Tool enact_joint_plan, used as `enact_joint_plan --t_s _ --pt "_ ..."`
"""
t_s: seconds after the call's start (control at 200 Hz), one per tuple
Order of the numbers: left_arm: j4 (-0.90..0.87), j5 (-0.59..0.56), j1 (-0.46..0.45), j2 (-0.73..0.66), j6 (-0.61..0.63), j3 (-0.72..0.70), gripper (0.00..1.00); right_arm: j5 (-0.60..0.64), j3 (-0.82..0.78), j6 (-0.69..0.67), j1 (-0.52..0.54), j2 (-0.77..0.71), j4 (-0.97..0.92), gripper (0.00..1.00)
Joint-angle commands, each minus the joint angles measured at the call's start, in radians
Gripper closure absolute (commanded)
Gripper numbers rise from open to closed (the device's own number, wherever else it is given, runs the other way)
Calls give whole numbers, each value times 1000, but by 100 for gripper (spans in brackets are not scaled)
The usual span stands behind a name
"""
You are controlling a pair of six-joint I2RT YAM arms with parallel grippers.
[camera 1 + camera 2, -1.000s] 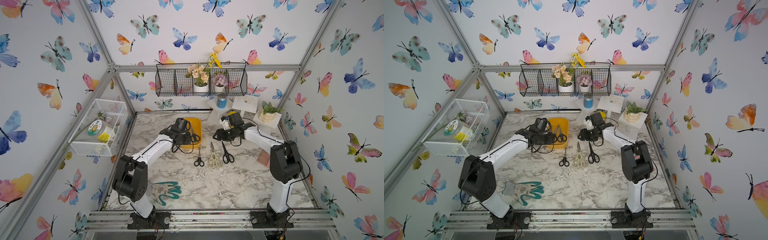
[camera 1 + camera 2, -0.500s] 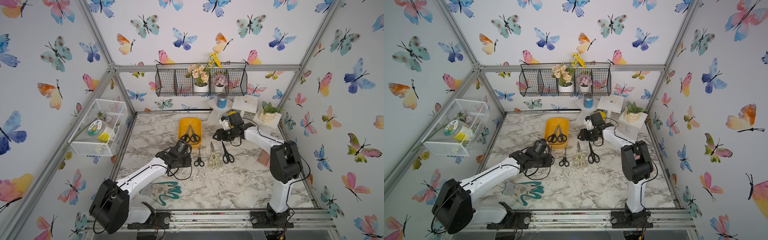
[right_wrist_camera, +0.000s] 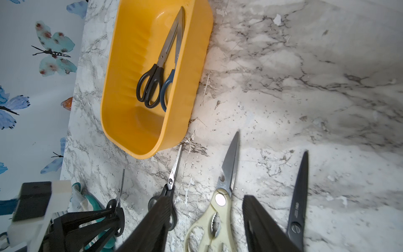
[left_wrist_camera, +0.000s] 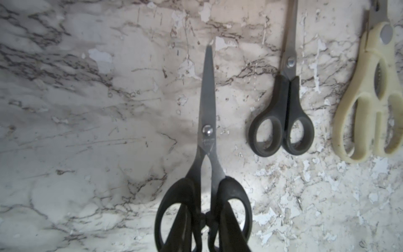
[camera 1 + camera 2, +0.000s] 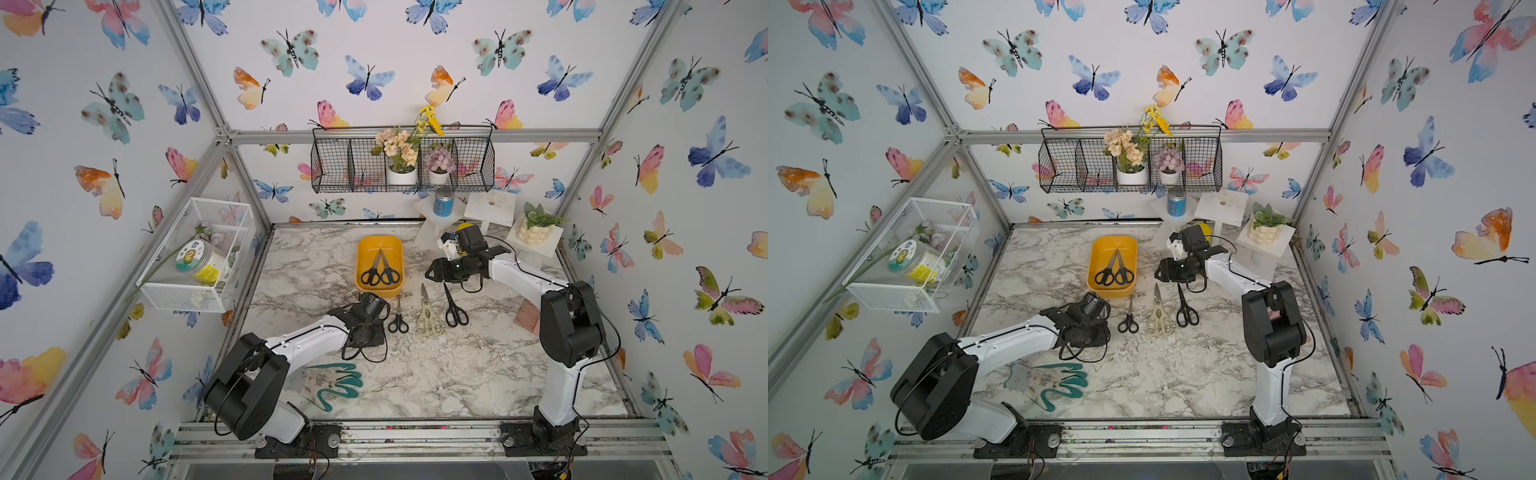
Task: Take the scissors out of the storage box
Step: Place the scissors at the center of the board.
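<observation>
Two scissors [image 5: 380,269] lie in the storage box [image 5: 368,249], upper centre of both top views. In the left wrist view the left jaws pinch narrowly on the handles of a fourth pair [image 4: 208,131], seemingly just above the desk [image 5: 457,374]. Let go while tilted, it could land across the small black pair [image 4: 281,122] just beside it. The right jaws stand half apart, empty.

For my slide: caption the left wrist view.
Left gripper holding black scissors over marble table, beside smaller pair and cream shears.
</observation>
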Motion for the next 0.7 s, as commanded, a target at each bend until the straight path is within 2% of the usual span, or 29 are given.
enact_joint_plan --t_s 0.0,0.415,0.696 --pt "41 -36 10 61 14 51 91 -20 -16 -17 4 -35 -10 42" --pt "45 -9 87 173 85 111 91 -14 -26 -19 4 -45 -8 42" --pt "58 6 97 246 107 159 91 -13 1 -16 4 -32 -14 42"
